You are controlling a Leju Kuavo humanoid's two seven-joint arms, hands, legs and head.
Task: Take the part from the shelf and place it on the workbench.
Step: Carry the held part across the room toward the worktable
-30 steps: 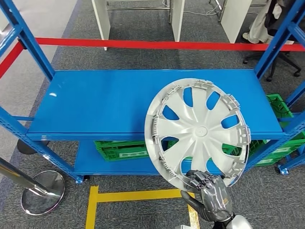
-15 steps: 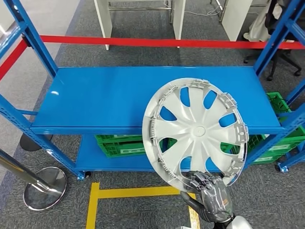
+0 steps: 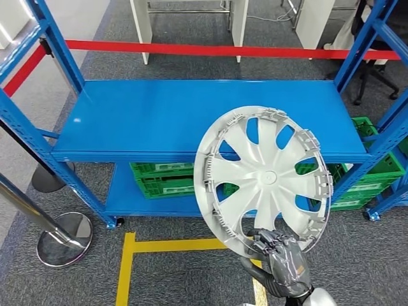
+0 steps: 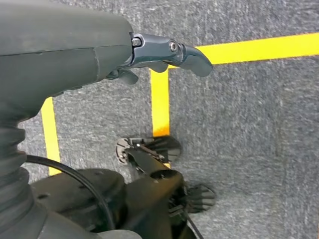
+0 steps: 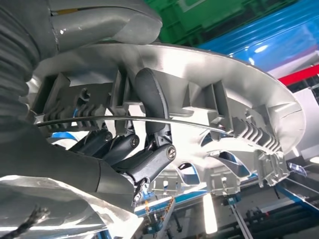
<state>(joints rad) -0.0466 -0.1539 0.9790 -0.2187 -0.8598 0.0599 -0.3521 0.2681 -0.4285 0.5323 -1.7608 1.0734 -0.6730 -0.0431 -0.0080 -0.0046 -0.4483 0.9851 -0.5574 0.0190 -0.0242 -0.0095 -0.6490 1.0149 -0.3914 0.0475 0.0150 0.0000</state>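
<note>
Right hand [image 3: 284,264], lower right of frame, grips the hubcap [image 3: 263,179] by its near rim, held clear of the blue shelf [image 3: 144,121]; left hand [image 4: 165,52] hangs empty, fingers loose; carry step, and next likely a turn toward the workbench.

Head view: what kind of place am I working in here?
Likely a workshop or parts storeroom: a blue steel shelf rack, green crates on its lower level, yellow floor marking tape on grey carpet. The right hand holds a silver wheel cover.
</note>
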